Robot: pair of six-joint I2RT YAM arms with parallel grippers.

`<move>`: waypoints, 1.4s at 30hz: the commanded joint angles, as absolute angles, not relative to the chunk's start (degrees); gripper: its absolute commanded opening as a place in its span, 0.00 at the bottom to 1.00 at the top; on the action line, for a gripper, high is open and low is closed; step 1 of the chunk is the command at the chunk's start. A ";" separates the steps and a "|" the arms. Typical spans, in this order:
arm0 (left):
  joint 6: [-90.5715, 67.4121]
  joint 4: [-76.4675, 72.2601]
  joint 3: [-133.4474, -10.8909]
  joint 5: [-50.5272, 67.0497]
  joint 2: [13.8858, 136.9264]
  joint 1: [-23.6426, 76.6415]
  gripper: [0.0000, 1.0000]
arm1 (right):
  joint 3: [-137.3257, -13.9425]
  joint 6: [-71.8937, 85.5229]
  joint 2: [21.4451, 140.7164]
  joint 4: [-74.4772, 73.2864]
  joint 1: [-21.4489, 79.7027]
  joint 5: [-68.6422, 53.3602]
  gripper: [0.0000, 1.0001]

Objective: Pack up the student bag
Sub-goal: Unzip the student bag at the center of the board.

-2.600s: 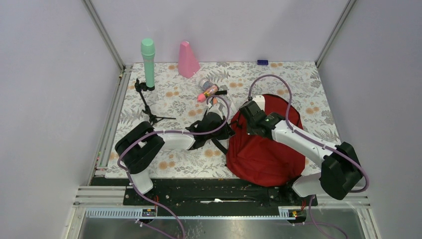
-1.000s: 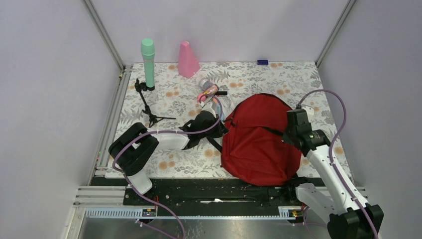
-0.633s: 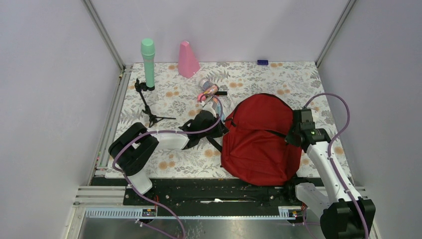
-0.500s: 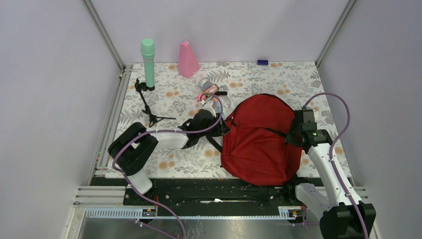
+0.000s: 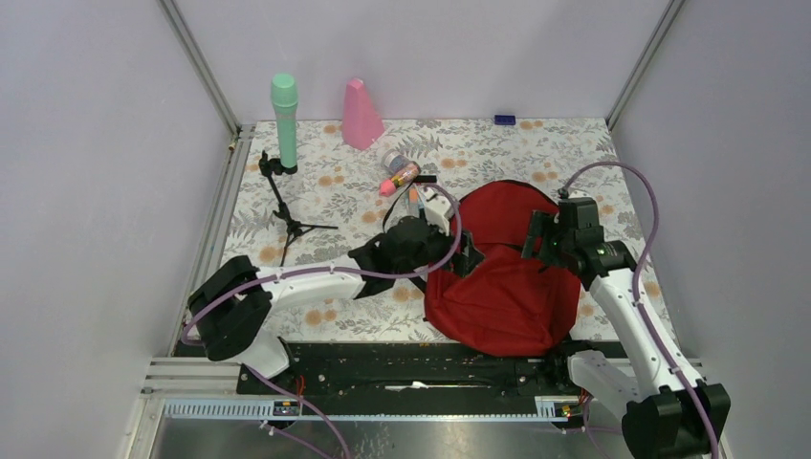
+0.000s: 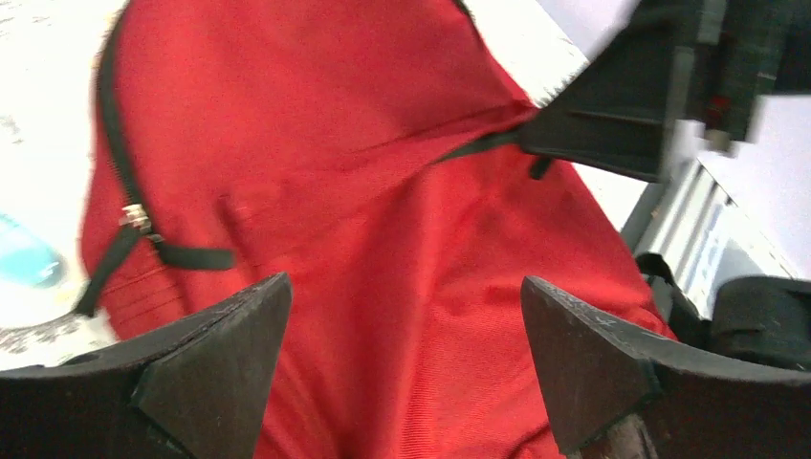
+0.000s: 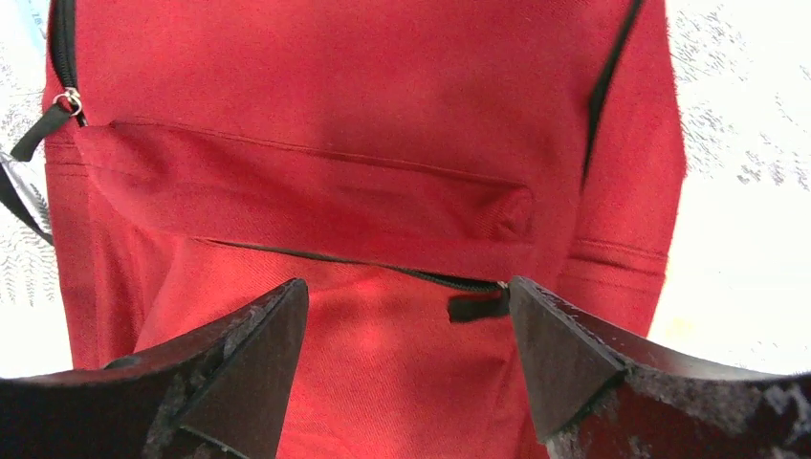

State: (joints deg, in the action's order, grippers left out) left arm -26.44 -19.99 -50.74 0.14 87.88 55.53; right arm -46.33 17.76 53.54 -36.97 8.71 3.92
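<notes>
the left end effector (image 5: 465,256) stands wide open and empty over the left side of the student bag (image 5: 497,292), which lies flat on the flowered counter (image 5: 325,191). the right end effector (image 5: 534,239), also wide open with nothing held, hangs over the bag's right side, a black zipper pull (image 7: 476,307) showing between its fingers.

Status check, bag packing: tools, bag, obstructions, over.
Left tool open, right tool open, both over the student bag, holding nothing. Bag flat on table. Nearby pink-capped bottle not blocking.
</notes>
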 commanded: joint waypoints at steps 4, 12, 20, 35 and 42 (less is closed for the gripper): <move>-20.96 -15.95 -58.89 -6.19 93.54 60.98 0.94 | -49.37 16.11 58.93 -28.94 11.77 3.95 0.81; -20.06 -15.53 -61.25 -8.18 97.16 61.52 0.90 | -50.61 16.33 63.98 -26.80 11.96 2.68 0.74; -20.43 -15.03 -63.20 -6.83 99.70 61.52 0.78 | -51.02 15.39 66.54 -25.98 12.38 1.65 0.75; -21.41 -13.86 -63.79 -7.86 102.36 62.16 0.14 | -52.82 15.56 71.56 -23.68 12.83 3.52 0.02; -22.24 -20.73 -56.27 -16.27 93.07 66.73 0.00 | -56.10 16.09 79.60 -25.48 12.75 13.03 0.00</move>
State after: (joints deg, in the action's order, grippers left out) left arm -21.69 -14.20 -59.53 -10.24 100.73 63.59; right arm -52.16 15.70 75.02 -25.80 12.45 5.58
